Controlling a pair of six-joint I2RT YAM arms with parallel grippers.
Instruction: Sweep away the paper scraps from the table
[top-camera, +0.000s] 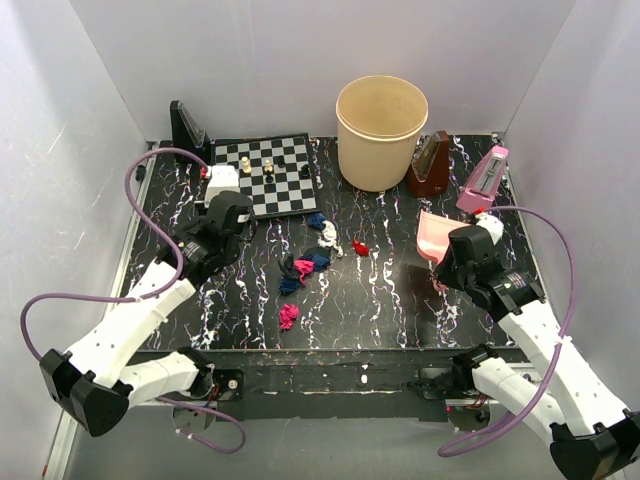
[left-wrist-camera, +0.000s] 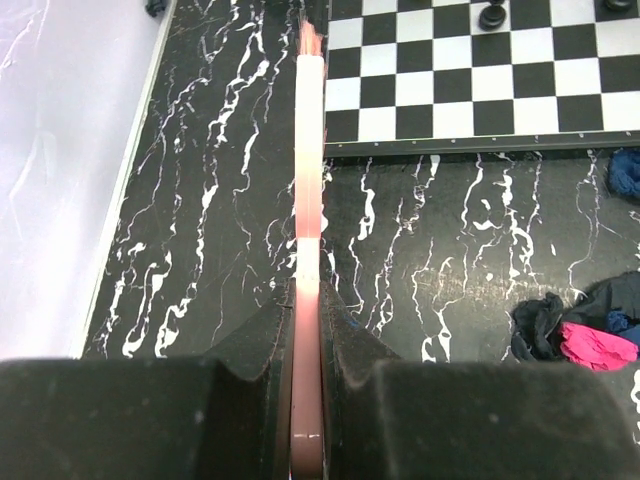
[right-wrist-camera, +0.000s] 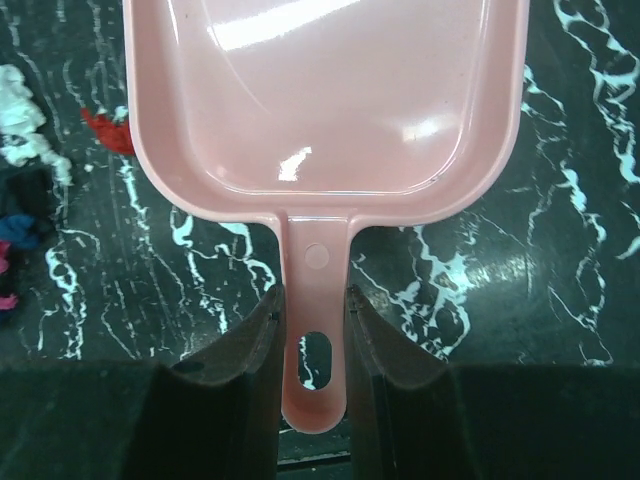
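Paper scraps lie mid-table (top-camera: 400, 290): a dark blue and magenta cluster (top-camera: 303, 266), a magenta wad (top-camera: 288, 316), a red wad (top-camera: 360, 247), a white one (top-camera: 331, 238) and a blue one (top-camera: 316, 220). My left gripper (top-camera: 226, 208) is shut on a thin pink and white brush (left-wrist-camera: 309, 180), seen edge-on, left of the scraps; the cluster (left-wrist-camera: 585, 340) shows at the left wrist view's right edge. My right gripper (top-camera: 455, 252) is shut on the handle of a pink dustpan (right-wrist-camera: 320, 100), held right of the scraps. The red wad (right-wrist-camera: 105, 130) lies just left of the pan.
A chessboard (top-camera: 285, 185) with a few pieces lies at the back left, a black stand (top-camera: 187, 125) left of it. A beige bucket (top-camera: 381, 130), a brown metronome (top-camera: 431, 166) and a pink metronome (top-camera: 484, 180) stand at the back right. Purple cables loop beside both arms.
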